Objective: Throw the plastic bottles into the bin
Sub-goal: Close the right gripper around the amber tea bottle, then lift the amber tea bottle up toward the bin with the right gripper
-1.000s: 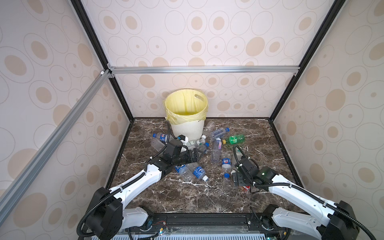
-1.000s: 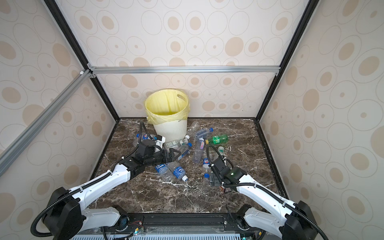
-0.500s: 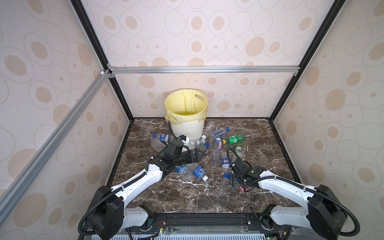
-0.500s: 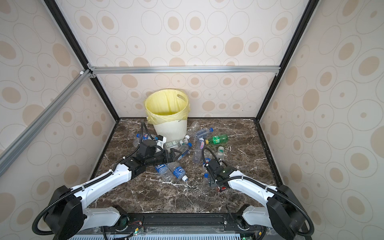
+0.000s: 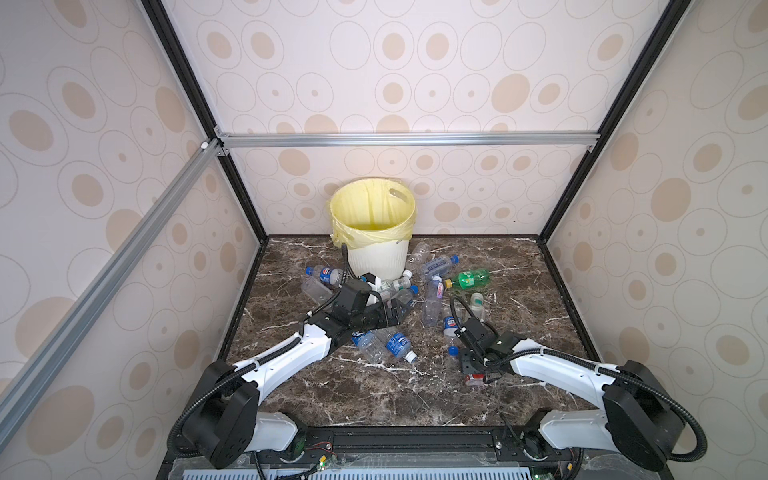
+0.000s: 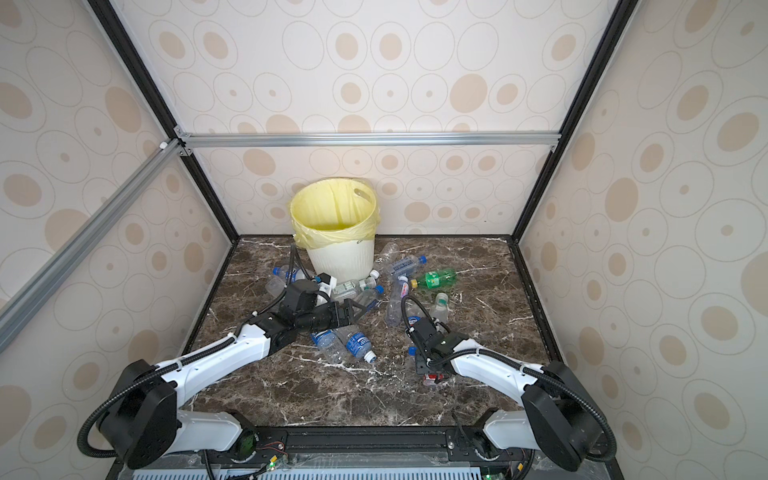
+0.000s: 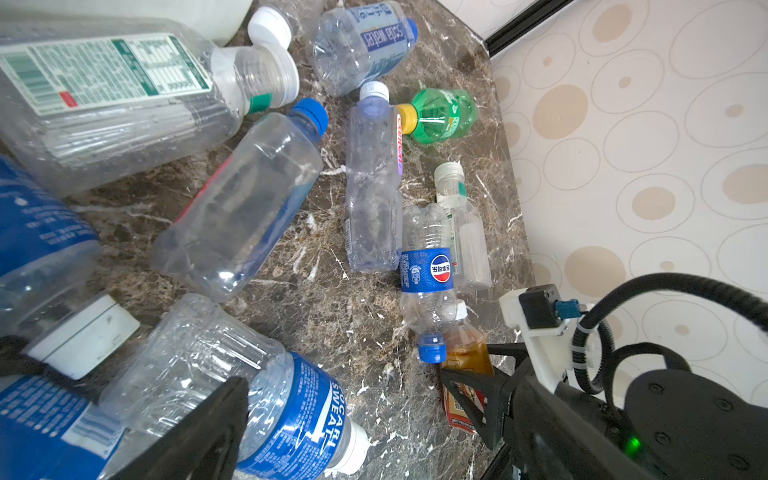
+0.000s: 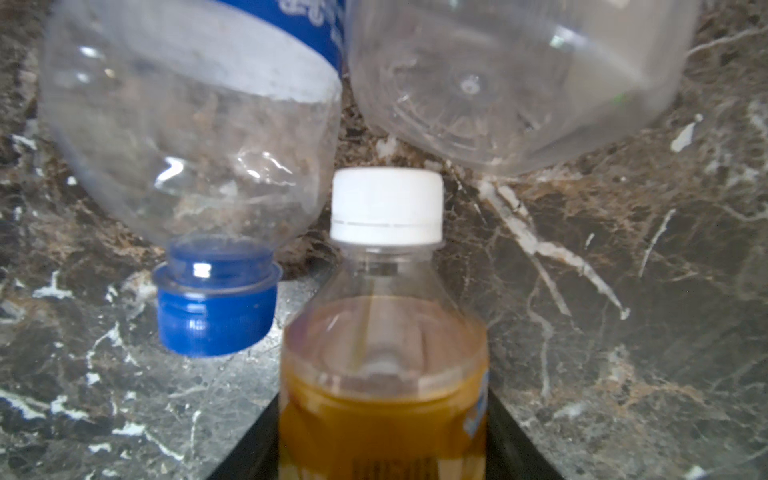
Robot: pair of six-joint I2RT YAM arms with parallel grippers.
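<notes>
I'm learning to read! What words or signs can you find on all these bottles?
"POCARI SWEAT": blue label of the white-capped bottle.
"soda water": blue label of the crumpled bottle.
Pepsi globe with Chinese characters, too small to be sure of: blue-label bottle.
Red letters on the tall bottle: cannot be read.
Print on the big bottle: too small.
Label on the amber bottle: blurred.

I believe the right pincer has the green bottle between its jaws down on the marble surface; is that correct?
Not quite. The right pincer has the amber bottle with the white cap between its jaws, down on the marble surface, as the right wrist view shows. The green bottle lies free farther back, as both top views show.
</notes>
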